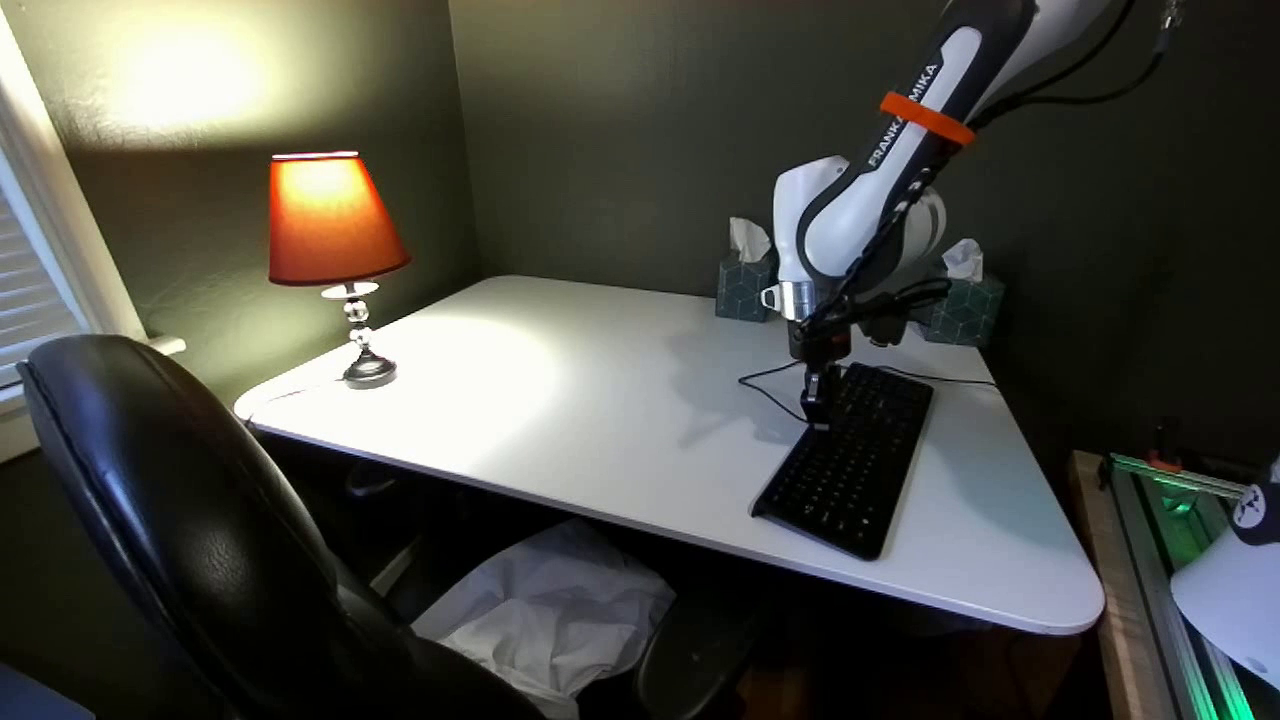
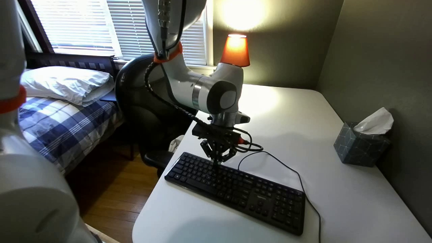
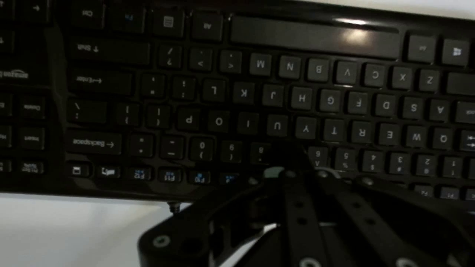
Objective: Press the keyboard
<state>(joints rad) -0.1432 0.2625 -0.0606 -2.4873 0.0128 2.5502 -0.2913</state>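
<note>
The long, flat black keyboard (image 1: pixel 850 480) lies on the white desk in both exterior views; it spans the middle of an exterior view (image 2: pixel 243 194). Its keys fill the wrist view (image 3: pixel 272 94), with the letters upside down. My gripper (image 1: pixel 819 424) points straight down at the keyboard's cable-side edge; its fingers also show in an exterior view (image 2: pixel 216 163). The fingers are together with nothing between them. In the wrist view the dark fingertips (image 3: pixel 287 150) sit over the number row, between the 8 and 6 keys, hiding the key there. I cannot tell whether they touch it.
The keyboard's thin cable (image 2: pixel 293 170) curves across the white desk (image 1: pixel 600 400). Tissue boxes (image 1: pixel 742 287) (image 1: pixel 963 310) stand at the back by the wall. An orange lamp (image 1: pixel 335 220) stands at the far end. A black chair (image 1: pixel 180 520) is at the desk's front edge.
</note>
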